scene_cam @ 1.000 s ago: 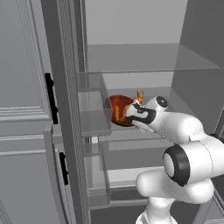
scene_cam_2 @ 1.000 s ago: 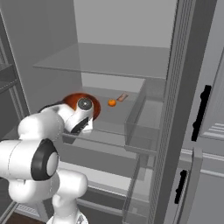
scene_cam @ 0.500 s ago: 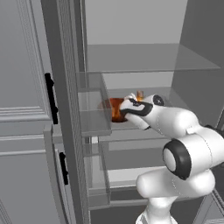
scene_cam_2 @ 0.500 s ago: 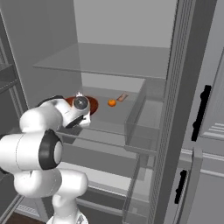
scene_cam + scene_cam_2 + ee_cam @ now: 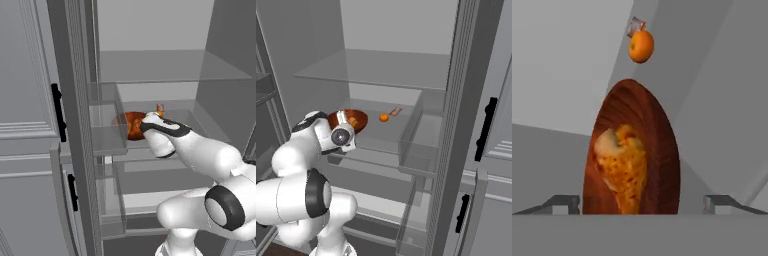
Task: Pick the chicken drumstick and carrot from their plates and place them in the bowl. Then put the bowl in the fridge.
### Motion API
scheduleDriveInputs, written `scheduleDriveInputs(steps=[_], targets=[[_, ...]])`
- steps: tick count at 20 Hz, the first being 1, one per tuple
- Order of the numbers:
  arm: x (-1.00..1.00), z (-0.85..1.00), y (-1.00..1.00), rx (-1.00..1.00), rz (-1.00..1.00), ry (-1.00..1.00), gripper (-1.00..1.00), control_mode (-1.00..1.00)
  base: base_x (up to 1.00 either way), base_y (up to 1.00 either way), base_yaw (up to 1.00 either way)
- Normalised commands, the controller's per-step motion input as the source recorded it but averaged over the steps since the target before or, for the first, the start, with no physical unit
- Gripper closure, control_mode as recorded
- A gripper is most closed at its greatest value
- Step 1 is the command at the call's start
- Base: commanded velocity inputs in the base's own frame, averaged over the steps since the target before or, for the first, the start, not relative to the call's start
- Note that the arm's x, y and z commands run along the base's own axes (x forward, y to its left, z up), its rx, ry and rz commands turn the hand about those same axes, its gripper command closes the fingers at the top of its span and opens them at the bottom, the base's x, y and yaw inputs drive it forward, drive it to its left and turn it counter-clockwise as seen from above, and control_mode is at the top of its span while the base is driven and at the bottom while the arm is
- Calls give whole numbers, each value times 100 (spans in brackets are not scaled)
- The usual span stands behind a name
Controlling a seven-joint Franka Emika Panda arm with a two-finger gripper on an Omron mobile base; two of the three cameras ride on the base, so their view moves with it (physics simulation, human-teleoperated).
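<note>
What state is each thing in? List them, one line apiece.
bowl: on the fridge shelf, upright, between the open fingers, not gripped.
chicken drumstick: lying inside the bowl.
fridge: door open, glass shelves exposed.
gripper: open, fingertips on either side of the bowl.
small orange fruit: resting on the same shelf, to the right of the bowl.

A glossy white, rounded arm with dark joint rings and small dark fingers.
</note>
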Motion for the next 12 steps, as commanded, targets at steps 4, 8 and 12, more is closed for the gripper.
scheduleDriveInputs(steps=[4,8,12], targets=[[-57,68,-5,-2,0,0,-100,-100,0,0,0],[-43,100,0,-9,0,2,-100,-100,0,0,0],[-34,100,-10,-13,0,3,-100,-100,0,0,0]])
